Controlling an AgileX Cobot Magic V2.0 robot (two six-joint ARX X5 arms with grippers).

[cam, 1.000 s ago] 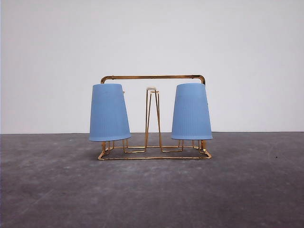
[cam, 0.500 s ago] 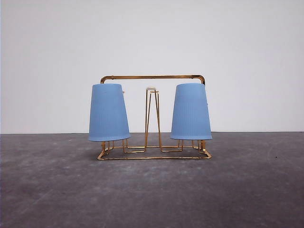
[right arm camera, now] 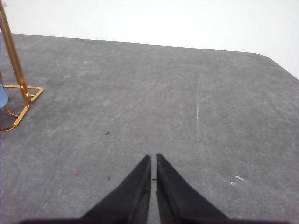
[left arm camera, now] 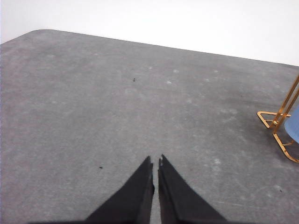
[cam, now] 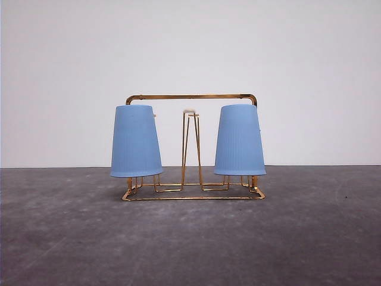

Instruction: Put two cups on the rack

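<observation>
The left end effector [left arm camera: 155, 161] and right end effector [right arm camera: 153, 157] are hovering closed and empty over the grey worktop [cam: 190, 238]. Farther out, both cups [cam: 136, 141] [cam: 239, 140] are sitting upside down on the rack [cam: 191, 96].

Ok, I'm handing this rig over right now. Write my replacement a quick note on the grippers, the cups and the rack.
Left gripper: shut, empty, over bare table off the rack's left end.
Right gripper: shut, empty, over bare table off the rack's right end.
Rack: upright at table centre.
Left cup and right cup: both upside down over the outer prongs; middle prongs bare.
Done: both cups appear racked.
Left: seemingly nothing; just check that both cups sit steady.
</observation>
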